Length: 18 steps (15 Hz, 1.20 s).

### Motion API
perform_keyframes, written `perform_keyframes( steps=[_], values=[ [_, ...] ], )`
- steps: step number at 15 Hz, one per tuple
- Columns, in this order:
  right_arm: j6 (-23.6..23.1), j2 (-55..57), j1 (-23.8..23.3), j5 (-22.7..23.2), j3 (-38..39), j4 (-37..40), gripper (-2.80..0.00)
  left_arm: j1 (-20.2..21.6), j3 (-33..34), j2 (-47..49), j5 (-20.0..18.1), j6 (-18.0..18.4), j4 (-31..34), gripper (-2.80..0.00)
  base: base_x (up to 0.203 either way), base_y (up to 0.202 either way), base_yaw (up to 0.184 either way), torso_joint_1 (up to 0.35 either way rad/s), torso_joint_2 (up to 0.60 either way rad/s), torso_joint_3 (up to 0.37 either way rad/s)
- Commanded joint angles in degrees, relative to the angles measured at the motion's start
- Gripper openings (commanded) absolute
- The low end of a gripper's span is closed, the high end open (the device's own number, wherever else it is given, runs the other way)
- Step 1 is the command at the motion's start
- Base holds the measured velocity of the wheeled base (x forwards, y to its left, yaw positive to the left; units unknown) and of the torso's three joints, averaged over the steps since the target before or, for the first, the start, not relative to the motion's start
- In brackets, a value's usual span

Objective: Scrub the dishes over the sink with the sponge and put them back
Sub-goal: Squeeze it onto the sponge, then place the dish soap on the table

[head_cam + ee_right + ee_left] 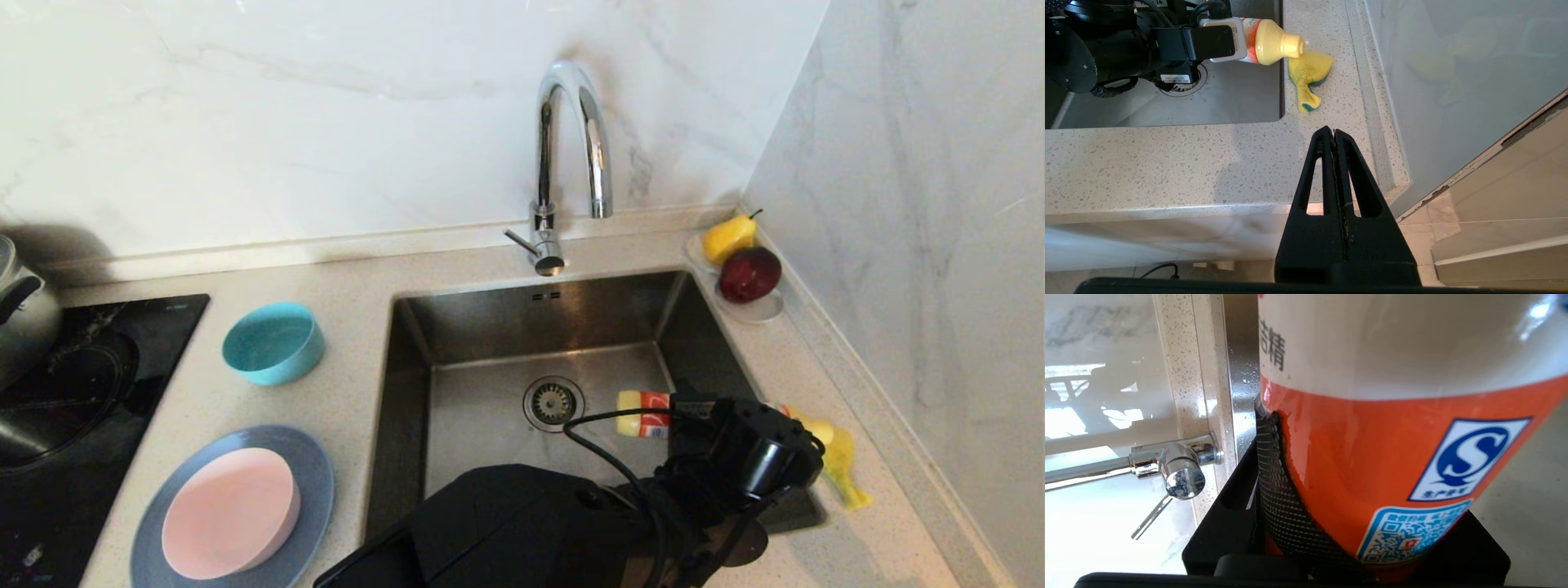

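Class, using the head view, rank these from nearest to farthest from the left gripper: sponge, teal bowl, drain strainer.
1. Sponge, just beside the left gripper, on the counter right of the sink.
2. Drain strainer, mid-sink.
3. Teal bowl, far left counter.

**Left Arm at Full Reach, Right Parked**

Stretched up from the lower edge of the head view, left arm (522, 531) angled across the sink (490, 318) toward its right-hand side, black wrist (759, 457) bent at the end with a cable looped over it. Left tool (1233, 36) turned sideways and clamped about halfway round the body of an orange bottle (1372, 437), held level; one textured finger pad (1278, 490) pressed flat against the label. Right tool (1334, 134) idle, out of the head view, poised above the front edge of the tabletop (1167, 163), both fingers pressed together to a single seam and gripping nothing.
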Motion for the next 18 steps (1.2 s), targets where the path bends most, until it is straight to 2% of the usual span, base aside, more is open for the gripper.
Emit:
perform_keyframes(
  steps=[1, 8, 16, 18],
  values=[
    [0.0, -0.1, 0.0, 0.0, 0.0, 0.0, -2.80, 0.0, 0.0, 0.2, 0.3, 0.8, -0.3, -2.80, 0.000, 0.000, 0.000, 0.000, 0.00, 0.000],
    [0.0, -0.1, 0.0, 0.0, 0.0, 0.0, -2.80, 0.0, 0.1, 0.6, 0.3, 1.0, -3.4, -2.80, 0.000, 0.000, 0.000, 0.000, 0.00, 0.000],
    [0.0, 0.0, 0.0, 0.0, 0.0, 0.0, -2.80, 0.0, 0.2, 0.4, 1.4, 1.9, -3.7, -2.80, 0.000, 0.000, 0.000, 0.000, 0.00, 0.000],
    [0.0, 0.0, 0.0, 0.0, 0.0, 0.0, -2.80, 0.0, 0.1, -0.2, 1.3, 2.0, -5.8, -2.80, 0.000, 0.000, 0.000, 0.000, 0.00, 0.000]
  ],
)
